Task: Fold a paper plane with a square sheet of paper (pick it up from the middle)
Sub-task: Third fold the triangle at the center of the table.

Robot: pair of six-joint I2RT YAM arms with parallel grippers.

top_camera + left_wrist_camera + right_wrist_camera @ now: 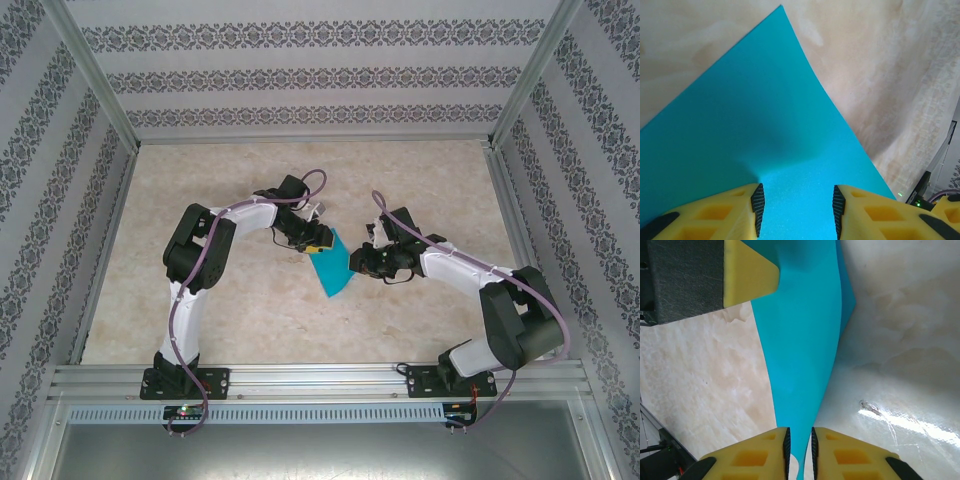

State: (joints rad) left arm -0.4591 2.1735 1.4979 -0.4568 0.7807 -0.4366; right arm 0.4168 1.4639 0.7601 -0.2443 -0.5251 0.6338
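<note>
the square sheet of paper sits near the middle of the table, between the two claws, with one corner pointing toward the near edge. bare tabletop lies around it on every side. the patterned walls and the aluminium rail at the near edge stand well apart from it. the arms arch in from left and right and their wrists come close over the sheet, so the tight room is between the claws.

the left gripper has its jaws spread, and the sheet runs through the gap. a shallow hump in the paper rises just ahead of one pad. i cannot tell whether the pads touch the paper. from this wrist the sheet's far corner comes to a point and one edge bows in a soft curve over the table.

the right gripper has its jaws drawn close with the sheet between ribbed black pads, not yet pinched. from there the paper runs away as a narrow curved band toward a yellow finger of the left claw at the sheet's far edge.

the paper is thin, matte and bright cyan-blue. the table is pale beige, marbled and slightly glossy. the fingers are yellow plastic with hollow pockets.
</note>
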